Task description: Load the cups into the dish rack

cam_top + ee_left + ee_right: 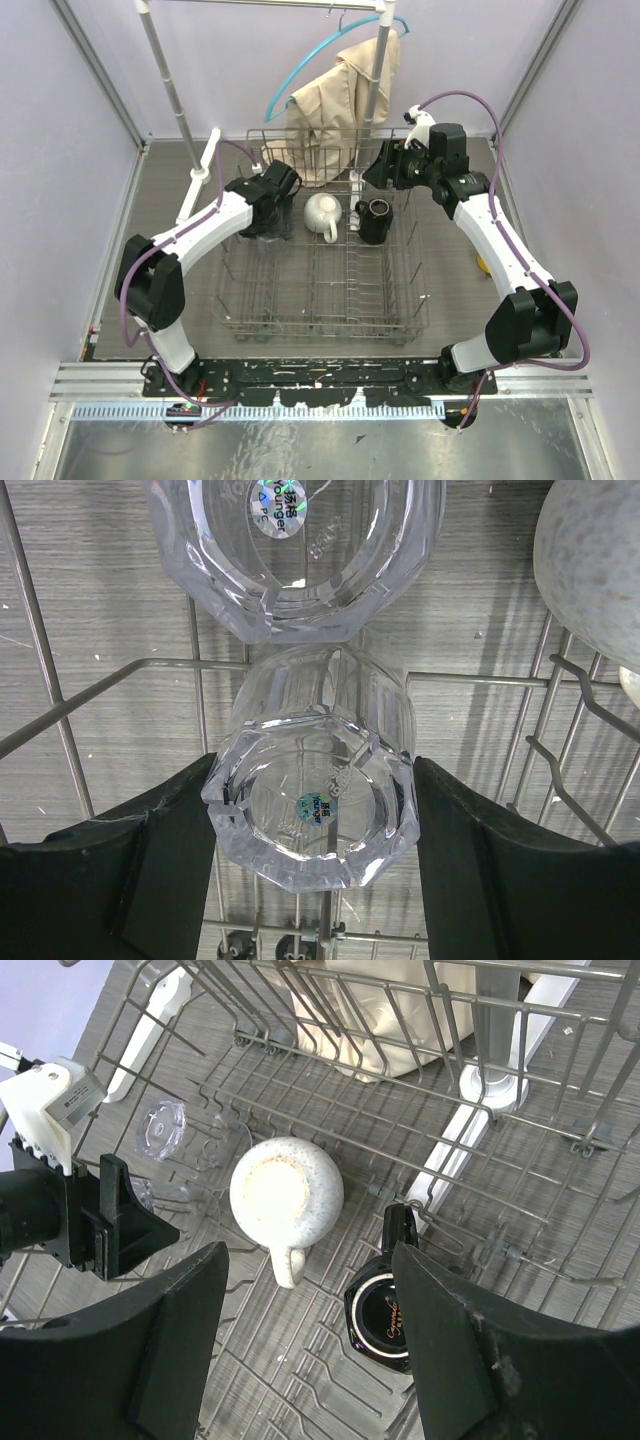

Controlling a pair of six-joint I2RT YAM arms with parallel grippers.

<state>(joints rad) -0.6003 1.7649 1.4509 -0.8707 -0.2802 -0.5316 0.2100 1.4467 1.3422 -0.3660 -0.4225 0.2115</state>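
Observation:
The grey wire dish rack point(421, 300) fills the middle of the table. In its back half stand a white mug point(322, 213) point(287, 1193) and a black mug point(375, 220) point(385, 1315), both upside down. My left gripper point(262, 222) point(315, 780) is down in the rack's back left, with both fingers against a clear tumbler point(310, 810), base up. A second tumbler point(295, 550) stands upside down just beyond it. Above the two mugs my right gripper point(380, 172) point(310, 1260) hangs open with nothing between its fingers. A sliver of the yellow mug point(482, 265) shows right of the rack, behind my right arm.
A clothes rail stands behind the rack, with a beige garment point(345, 95) on a blue hanger hanging behind the rack's back edge. Its poles point(165, 70) rise at the back left and back middle. The white foot of one pole point(490, 1085) runs under the rack. Walls close both sides.

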